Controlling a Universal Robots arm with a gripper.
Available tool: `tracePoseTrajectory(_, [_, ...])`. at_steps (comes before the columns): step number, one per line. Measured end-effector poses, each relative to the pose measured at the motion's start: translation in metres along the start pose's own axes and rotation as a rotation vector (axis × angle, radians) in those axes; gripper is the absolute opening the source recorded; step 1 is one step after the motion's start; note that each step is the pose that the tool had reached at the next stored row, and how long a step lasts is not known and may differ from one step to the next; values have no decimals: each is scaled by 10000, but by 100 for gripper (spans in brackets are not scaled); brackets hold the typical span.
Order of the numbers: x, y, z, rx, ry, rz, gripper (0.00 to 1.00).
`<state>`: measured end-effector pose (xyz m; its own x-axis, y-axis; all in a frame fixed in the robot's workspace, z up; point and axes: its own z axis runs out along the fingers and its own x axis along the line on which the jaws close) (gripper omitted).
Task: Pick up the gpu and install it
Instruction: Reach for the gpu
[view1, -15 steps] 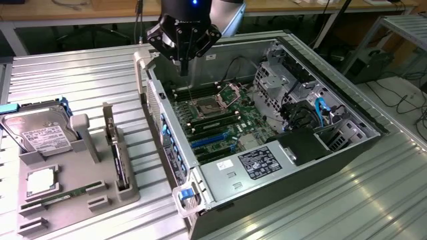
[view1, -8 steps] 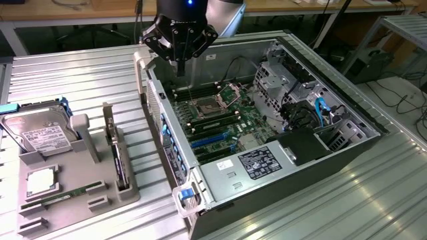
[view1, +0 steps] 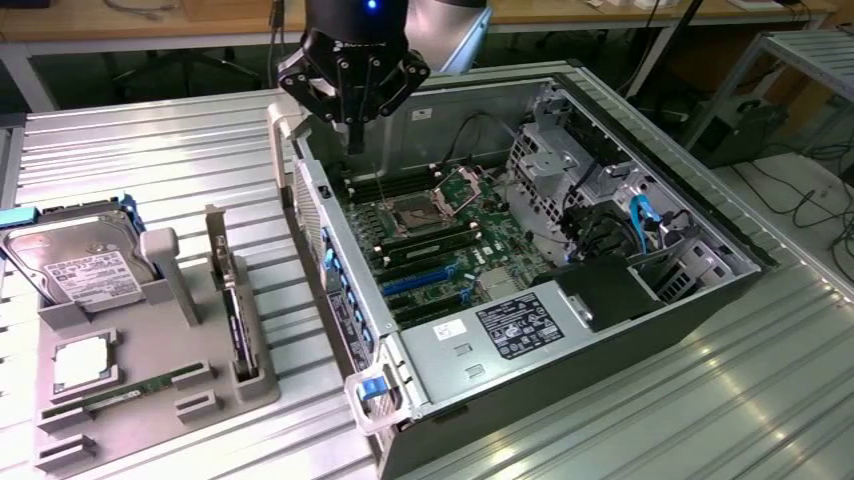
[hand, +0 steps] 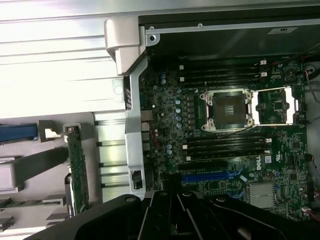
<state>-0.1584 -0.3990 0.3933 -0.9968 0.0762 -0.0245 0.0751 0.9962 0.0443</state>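
The gpu (view1: 238, 325) stands on edge in a slot of the grey holder tray (view1: 247, 392), at the exterior view's left of the open computer case (view1: 350, 330). It is a thin dark card with a pale bracket strip at its far end. In the wrist view the gpu (hand: 77, 167) shows edge-on beside the case wall. My gripper (view1: 355, 138) hangs over the case's far left corner, above the motherboard (view1: 441, 245), well apart from the gpu. Its fingers (hand: 175, 210) look shut with nothing between them.
On the holder tray sit a silver hard drive (view1: 83, 262), a CPU chip (view1: 83, 362) and a green memory stick (view1: 127, 392). Inside the case are the open CPU socket (hand: 230, 111), blue expansion slots (hand: 210, 176), the power supply (view1: 514, 325) and cable bundles (view1: 627, 230).
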Motion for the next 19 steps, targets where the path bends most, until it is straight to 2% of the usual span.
tracePoseTrajectory(19, [165,-13,-5,0,0,1,11])
